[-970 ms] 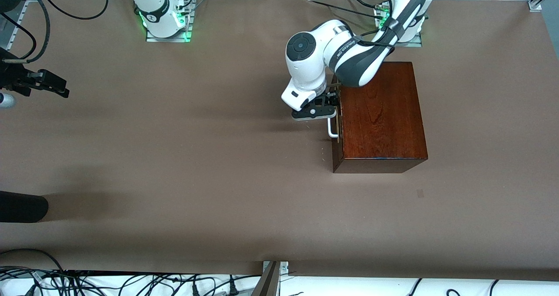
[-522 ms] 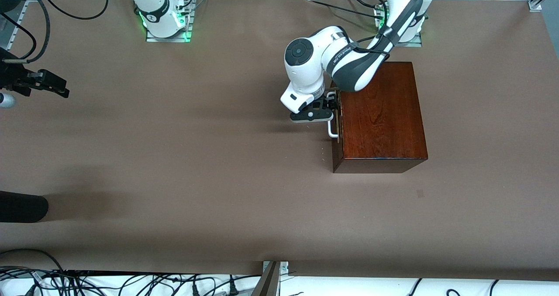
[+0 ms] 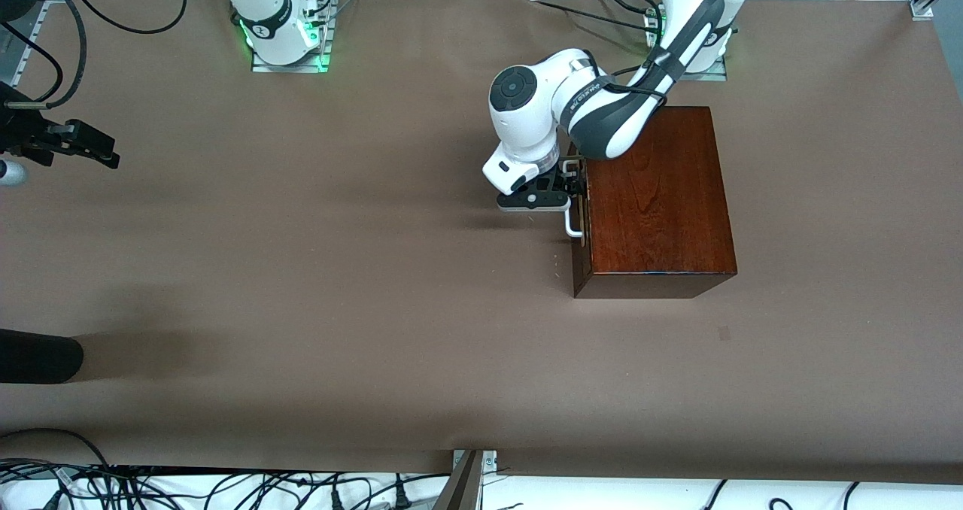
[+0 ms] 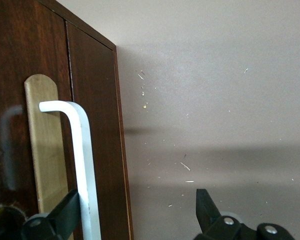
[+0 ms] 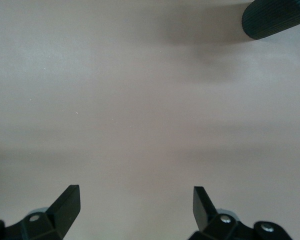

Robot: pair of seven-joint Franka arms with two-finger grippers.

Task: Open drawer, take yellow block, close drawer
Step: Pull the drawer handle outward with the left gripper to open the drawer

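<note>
The drawer point(image 3: 581, 217) is shut in the box point(image 3: 653, 198); its handle point(image 4: 84, 165) runs along the front. The left gripper point(image 4: 137, 220) is spread wide around this bar, one finger tucked between bar and front. The right gripper point(image 5: 135, 207) waits, also wide. No block is visible.

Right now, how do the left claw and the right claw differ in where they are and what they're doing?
The left claw is at the front of the wooden box, its fingers either side of the drawer's white handle; the right claw waits over bare table at the right arm's end. One left finger sits right against the handle, not yet closed on it; the right claw's fingers have nothing between them. Both are open.
</note>
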